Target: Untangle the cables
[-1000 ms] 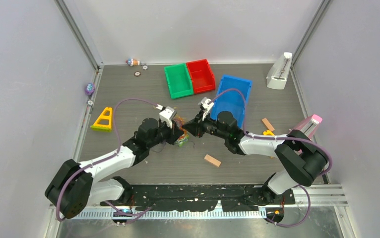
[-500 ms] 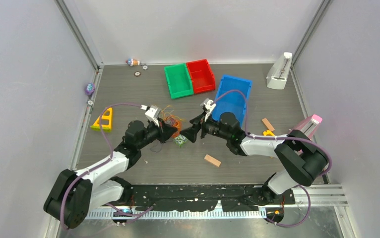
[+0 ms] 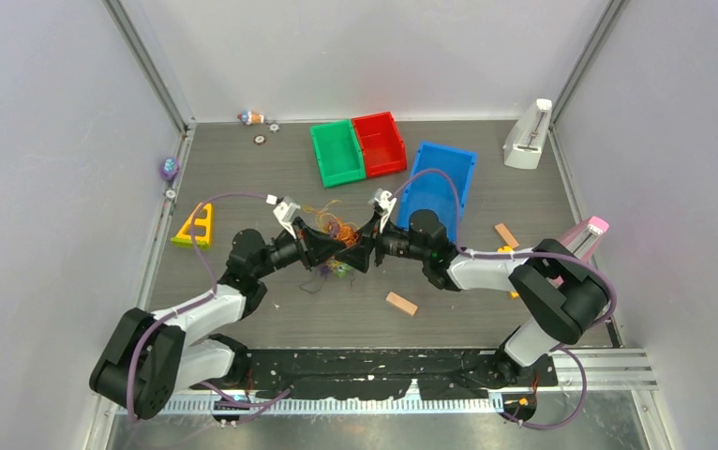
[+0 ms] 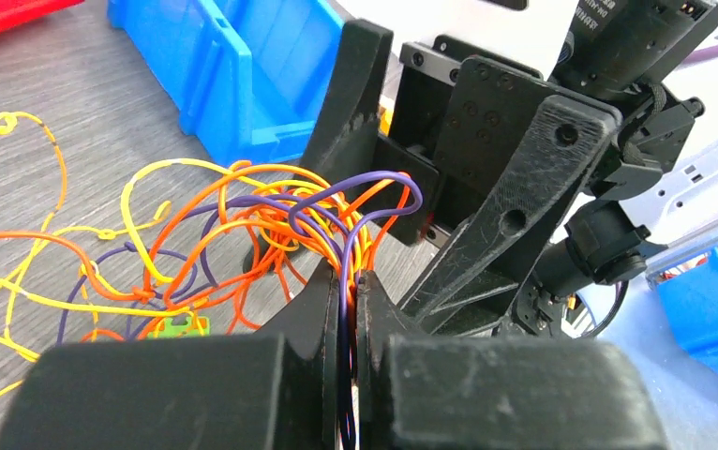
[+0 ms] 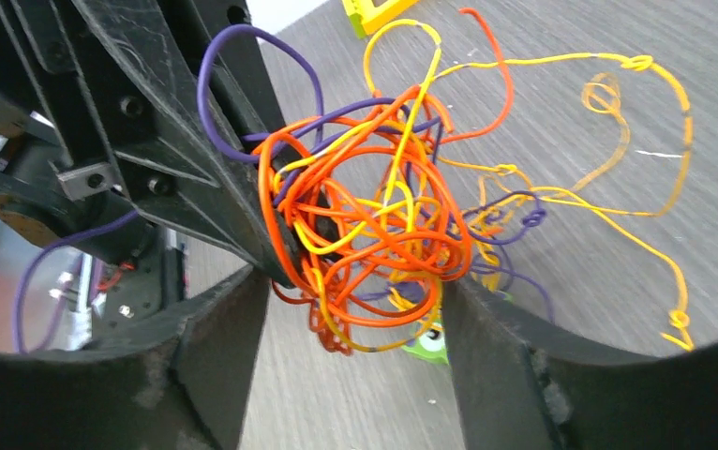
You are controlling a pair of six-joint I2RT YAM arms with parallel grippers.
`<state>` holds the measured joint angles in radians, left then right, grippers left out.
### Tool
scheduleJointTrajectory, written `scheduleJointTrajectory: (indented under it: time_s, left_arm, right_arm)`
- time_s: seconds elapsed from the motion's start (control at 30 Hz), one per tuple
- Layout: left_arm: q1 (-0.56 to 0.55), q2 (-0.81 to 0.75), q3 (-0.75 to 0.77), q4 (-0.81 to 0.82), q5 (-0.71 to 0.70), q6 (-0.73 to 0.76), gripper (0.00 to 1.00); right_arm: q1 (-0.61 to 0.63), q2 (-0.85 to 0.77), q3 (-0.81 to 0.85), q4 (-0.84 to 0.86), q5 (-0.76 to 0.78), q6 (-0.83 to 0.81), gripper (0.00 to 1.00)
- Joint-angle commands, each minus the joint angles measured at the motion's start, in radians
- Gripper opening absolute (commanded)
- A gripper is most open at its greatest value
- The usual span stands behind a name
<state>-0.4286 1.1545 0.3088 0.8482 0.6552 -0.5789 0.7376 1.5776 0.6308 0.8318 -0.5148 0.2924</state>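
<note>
The cables (image 3: pixel 335 229) are a tangled bunch of thin orange, yellow and purple wires at the middle of the table. My left gripper (image 4: pixel 348 279) is shut on several strands of the cables (image 4: pixel 271 220) and holds the bunch a little above the table. My right gripper (image 5: pixel 355 309) is open, its fingers (image 5: pixel 229 323) on either side of the lower part of the hanging bunch of cables (image 5: pixel 374 220). The two grippers (image 3: pixel 348 246) face each other closely. Loose yellow loops trail over the table.
A small green toy piece (image 5: pixel 427 340) lies under the bunch. A blue bin (image 3: pixel 440 183) stands just behind my right arm, green (image 3: pixel 336 152) and red (image 3: pixel 380 142) bins farther back. A wooden block (image 3: pixel 400 303) lies in front, a yellow triangle (image 3: pixel 195 226) at left.
My left gripper has risen with the cables. My right gripper has opened and its jaws now stand around the bunch.
</note>
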Motion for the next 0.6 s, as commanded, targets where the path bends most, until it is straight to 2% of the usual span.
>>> scheduleJointTrajectory:
  time_s: [0.0, 0.03, 0.07, 0.1, 0.2, 0.23, 0.37, 0.57]
  left_arm:
    - [0.004, -0.023, -0.011, 0.122, 0.062, -0.024, 0.0]
    - [0.004, -0.024, -0.011, 0.114, 0.057, -0.021, 0.0]
    - [0.004, -0.027, -0.01, 0.106, 0.047, -0.016, 0.0]
    - [0.004, -0.031, -0.011, 0.094, 0.032, -0.01, 0.0]
    - [0.012, -0.088, -0.02, -0.024, -0.102, 0.036, 0.0]
    - [0.013, -0.125, -0.022, -0.091, -0.171, 0.062, 0.0]
    - [0.012, -0.275, -0.039, -0.347, -0.536, 0.119, 0.0]
    - [0.013, -0.393, -0.06, -0.532, -0.889, 0.108, 0.0]
  right_arm:
    - [0.0, 0.001, 0.044, 0.022, -0.003, -0.006, 0.48]
    - [0.0, -0.004, 0.042, 0.022, 0.004, -0.006, 0.38]
    - [0.0, -0.008, 0.04, 0.022, 0.01, -0.006, 0.23]
    - [0.0, -0.015, 0.037, 0.019, 0.03, -0.007, 0.15]
    - [-0.001, -0.038, 0.029, -0.026, 0.106, -0.024, 0.11]
    - [0.0, -0.048, 0.033, -0.05, 0.176, -0.032, 0.11]
    - [-0.001, -0.063, 0.077, -0.246, 0.465, -0.04, 0.05]
    - [-0.006, -0.08, 0.081, -0.355, 0.693, -0.009, 0.08]
